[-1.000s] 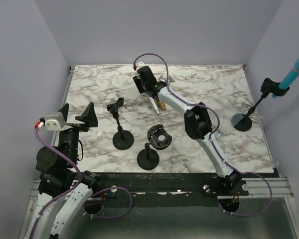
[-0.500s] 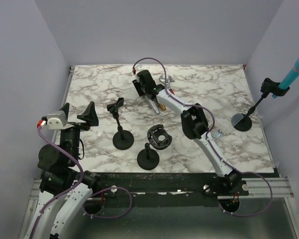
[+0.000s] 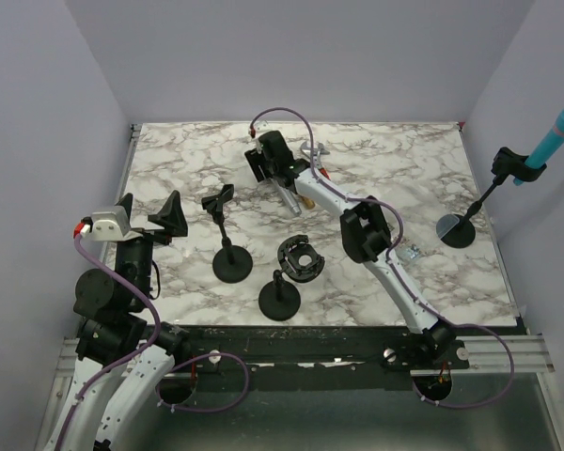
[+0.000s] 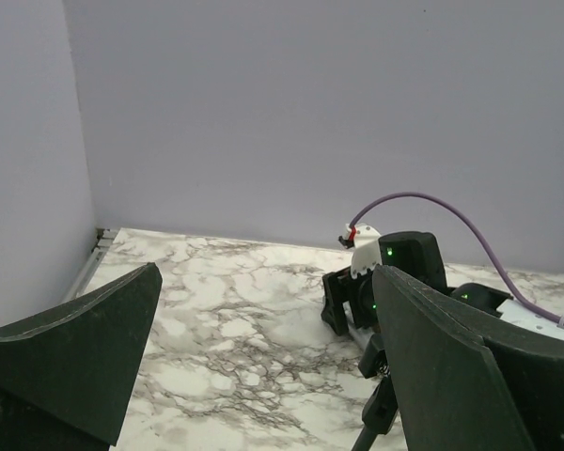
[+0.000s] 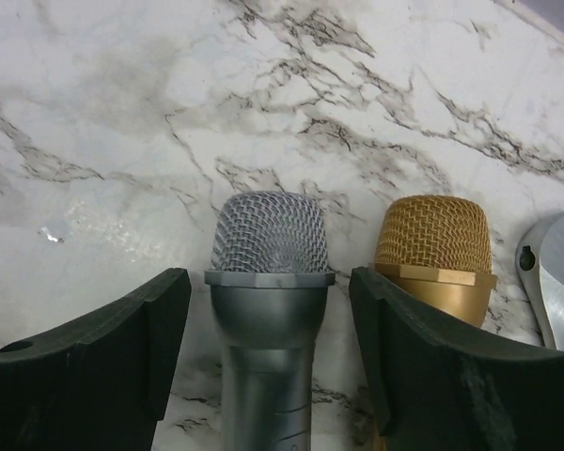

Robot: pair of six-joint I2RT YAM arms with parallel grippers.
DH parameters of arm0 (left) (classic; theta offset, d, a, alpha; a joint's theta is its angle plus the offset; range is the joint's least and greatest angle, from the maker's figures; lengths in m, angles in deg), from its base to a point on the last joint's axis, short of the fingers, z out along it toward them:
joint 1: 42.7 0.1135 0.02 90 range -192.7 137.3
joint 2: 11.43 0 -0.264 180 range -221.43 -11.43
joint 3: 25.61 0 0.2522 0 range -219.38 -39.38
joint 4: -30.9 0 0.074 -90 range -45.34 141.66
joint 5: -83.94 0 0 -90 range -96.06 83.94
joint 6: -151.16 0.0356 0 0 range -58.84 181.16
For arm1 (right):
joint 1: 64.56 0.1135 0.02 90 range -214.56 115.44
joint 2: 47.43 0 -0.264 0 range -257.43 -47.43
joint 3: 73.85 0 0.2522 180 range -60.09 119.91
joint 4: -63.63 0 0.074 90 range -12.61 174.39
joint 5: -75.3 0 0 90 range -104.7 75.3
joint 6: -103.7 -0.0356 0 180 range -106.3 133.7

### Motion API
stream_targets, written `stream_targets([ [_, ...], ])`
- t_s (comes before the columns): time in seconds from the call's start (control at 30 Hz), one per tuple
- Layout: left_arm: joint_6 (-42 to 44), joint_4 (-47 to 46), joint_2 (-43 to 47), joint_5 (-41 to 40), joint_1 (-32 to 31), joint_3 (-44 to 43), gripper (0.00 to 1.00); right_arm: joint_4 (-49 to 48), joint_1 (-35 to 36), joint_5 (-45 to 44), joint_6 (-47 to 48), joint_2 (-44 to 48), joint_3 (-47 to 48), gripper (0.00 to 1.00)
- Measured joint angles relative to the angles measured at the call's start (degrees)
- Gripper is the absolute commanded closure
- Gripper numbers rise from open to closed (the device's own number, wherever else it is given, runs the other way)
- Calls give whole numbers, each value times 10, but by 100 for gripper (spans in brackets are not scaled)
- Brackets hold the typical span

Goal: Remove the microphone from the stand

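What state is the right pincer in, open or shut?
Open: the right pincer has dark fingers spread either side of the silver mesh-headed microphone.

Silver microphone (image 5: 268, 282): mesh head, grey body, lying flat on table (image 3: 169, 160), far middle, just beside gold microphone (image 5: 434, 254). Black stand (image 3: 232, 266): upright, round base, top clip empty. Teal microphone (image 3: 559, 127) tilted in far-right stand (image 3: 457, 231).

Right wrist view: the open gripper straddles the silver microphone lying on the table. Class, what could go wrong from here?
1. The gold microphone lies right beside the silver microphone; a finger of the right gripper overlaps it, so closing or lifting may knock it rolling.
2. The teal microphone leans in its stand at the table's right edge; a careless pull might tip the stand off.
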Motion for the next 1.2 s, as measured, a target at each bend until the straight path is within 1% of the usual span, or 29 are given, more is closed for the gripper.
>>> stream_targets([
  [0.13, 0, 0, 0, 0, 0, 0, 2, 5, 0, 8, -5, 1, 20, 21],
  [0.23, 0, 0, 0, 0, 0, 0, 2, 18, 0, 19, -17, 22, 18, 21],
  [0.3, 0, 0, 0, 0, 0, 0, 2, 24, 0, 23, -29, 51, 7, 21],
  [0.4, -1, 1, 0, 0, 0, 0, 1, 37, 0, 28, -57, 125, -35, 21],
  [0.53, -5, 1, 0, 1, 0, 0, 2, 36, 0, 39, -101, 280, -150, 21],
  [0.7, -7, 2, -5, 10, 0, 0, 2, -4, 0, 63, -154, 491, -349, 20],
  [0.8, -7, 3, -20, 20, 0, 0, 1, -24, 0, 73, -178, 592, -475, 20],
  [0.97, -18, 22, -59, 47, 0, -10, 1, -28, 0, 81, -208, 697, -645, 20],
  [1.07, -40, 68, -99, 77, 0, -60, 2, -14, 0, 84, -219, 738, -702, 20],
  [1.2, -92, 146, -163, 130, 1, -172, 2, -1, 0, 88, -233, 810, -746, 20],
])
